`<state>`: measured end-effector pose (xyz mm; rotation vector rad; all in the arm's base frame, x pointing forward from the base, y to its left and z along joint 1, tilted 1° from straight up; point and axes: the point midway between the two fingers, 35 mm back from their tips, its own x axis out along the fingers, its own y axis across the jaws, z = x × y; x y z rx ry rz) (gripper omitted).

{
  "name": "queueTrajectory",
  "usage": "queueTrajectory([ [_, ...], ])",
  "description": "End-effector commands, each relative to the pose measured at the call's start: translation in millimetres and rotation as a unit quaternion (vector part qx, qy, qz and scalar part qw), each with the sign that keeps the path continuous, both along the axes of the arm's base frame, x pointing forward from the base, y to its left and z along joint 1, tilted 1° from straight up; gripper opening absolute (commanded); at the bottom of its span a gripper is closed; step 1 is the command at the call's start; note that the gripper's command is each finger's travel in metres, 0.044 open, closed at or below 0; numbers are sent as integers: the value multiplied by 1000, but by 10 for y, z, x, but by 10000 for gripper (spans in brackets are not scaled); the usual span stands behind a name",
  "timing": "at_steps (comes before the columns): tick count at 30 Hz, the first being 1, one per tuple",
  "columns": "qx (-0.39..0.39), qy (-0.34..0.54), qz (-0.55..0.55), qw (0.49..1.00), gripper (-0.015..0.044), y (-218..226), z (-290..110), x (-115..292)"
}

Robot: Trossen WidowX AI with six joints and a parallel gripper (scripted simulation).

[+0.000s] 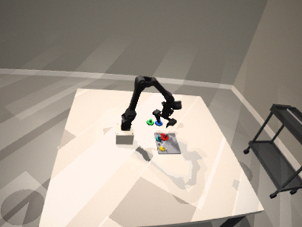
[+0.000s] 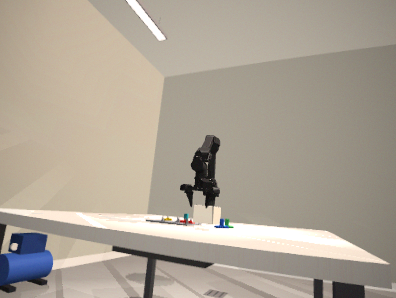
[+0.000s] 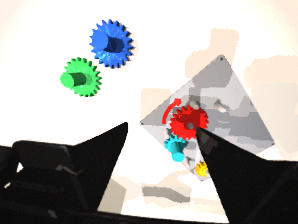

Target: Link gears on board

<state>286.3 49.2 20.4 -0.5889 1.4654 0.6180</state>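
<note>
Beside the red gear (image 1: 164, 137) (image 2: 185, 221) (image 3: 189, 121) on the grey board (image 1: 173, 148) (image 3: 245, 127) sits the cyan gear (image 1: 159, 139) (image 2: 186, 219) (image 3: 175, 146), with the yellow gear (image 1: 162, 148) (image 2: 167, 219) (image 3: 201, 169) farther off, past the cyan one. Off the board, away from the red gear on the side opposite the yellow, the blue gear (image 1: 159, 123) (image 2: 222, 224) (image 3: 111, 44) and green gear (image 1: 150, 122) (image 2: 228, 224) (image 3: 81, 77) stand side by side on the table (image 1: 95, 171) (image 2: 280, 245). The gripper (image 1: 165, 119) (image 2: 199, 205) (image 3: 161, 128) hangs above the table, higher than the red gear, its fingers spread wide with nothing between them.

Grey board (image 1: 170, 149) lies at four o'clock of the arm's pale base (image 1: 124, 139). On it, teal gear (image 1: 159, 138) sits at nine o'clock of red gear (image 1: 164, 137); yellow gear (image 1: 162, 148), six o'clock.
</note>
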Motion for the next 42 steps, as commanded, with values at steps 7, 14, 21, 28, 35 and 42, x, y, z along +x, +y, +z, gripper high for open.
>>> queueTrajectory([
  [7, 0, -3, 238, 971, 440, 1193, -3, 62],
  [14, 0, -3, 238, 971, 440, 1198, -21, 71],
  [21, 0, -3, 238, 971, 440, 1203, -215, 77],
  [28, 0, -3, 238, 971, 440, 1205, -257, 78],
  [35, 0, -3, 238, 971, 440, 1212, -370, 82],
  [42, 0, -3, 238, 971, 440, 1218, -482, 81],
])
